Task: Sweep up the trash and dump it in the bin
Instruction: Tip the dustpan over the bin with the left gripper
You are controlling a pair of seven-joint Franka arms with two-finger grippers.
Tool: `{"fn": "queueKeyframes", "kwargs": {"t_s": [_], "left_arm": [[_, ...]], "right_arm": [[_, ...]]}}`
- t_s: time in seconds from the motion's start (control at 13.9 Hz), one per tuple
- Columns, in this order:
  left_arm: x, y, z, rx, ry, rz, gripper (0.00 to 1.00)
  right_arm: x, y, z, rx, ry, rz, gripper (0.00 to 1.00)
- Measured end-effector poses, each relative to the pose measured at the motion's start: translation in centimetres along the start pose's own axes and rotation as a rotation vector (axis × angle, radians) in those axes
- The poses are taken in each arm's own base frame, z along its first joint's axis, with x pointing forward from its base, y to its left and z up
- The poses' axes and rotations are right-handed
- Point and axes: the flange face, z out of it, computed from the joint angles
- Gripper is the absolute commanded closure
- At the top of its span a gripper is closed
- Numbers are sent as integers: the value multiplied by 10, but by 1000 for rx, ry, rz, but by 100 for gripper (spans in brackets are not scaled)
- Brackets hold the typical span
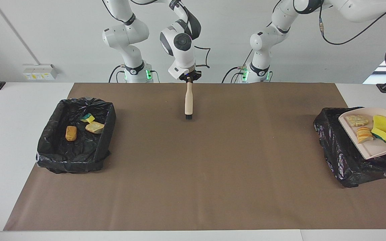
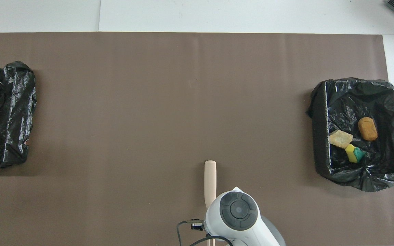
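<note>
Four trash (image 1: 370, 130) chunks ride in our dustpan (image 1: 374, 149), left gripper clamped on its handle off-frame, over the bin (image 1: 333, 140) ready to tip. Right gripper (image 1: 188, 76) clamps brush (image 1: 188, 102), hanging below jaws, parked clear.

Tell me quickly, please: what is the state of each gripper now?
Left gripper: out of view; shut on the pale pink plastic dustpan over the black-lined bin.
Right gripper: shut on the beige-handled brush.
</note>
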Motion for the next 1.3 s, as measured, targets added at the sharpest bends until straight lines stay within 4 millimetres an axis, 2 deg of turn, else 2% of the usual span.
{"fn": "queueKeyframes", "kwargs": {"t_s": [0.22, 0.43, 0.79, 1.08, 1.3], "left_arm": [[10, 1, -1, -33, -141, 14, 100], [29, 3, -15, -48, -277, -2, 100], [20, 10, -43, -41, -455, -43, 100], [6, 20, -67, -21, -481, -66, 100], [18, 21, -87, 3, -359, -119, 100]], "right_arm": [[15, 1, 13, 1, 19, -19, 100], [26, 3, 26, -7, 3, -10, 100], [27, 4, 25, -41, 23, -34, 100], [32, 9, 25, -67, 38, -43, 100], [34, 10, 19, -85, 23, -44, 100]]}}
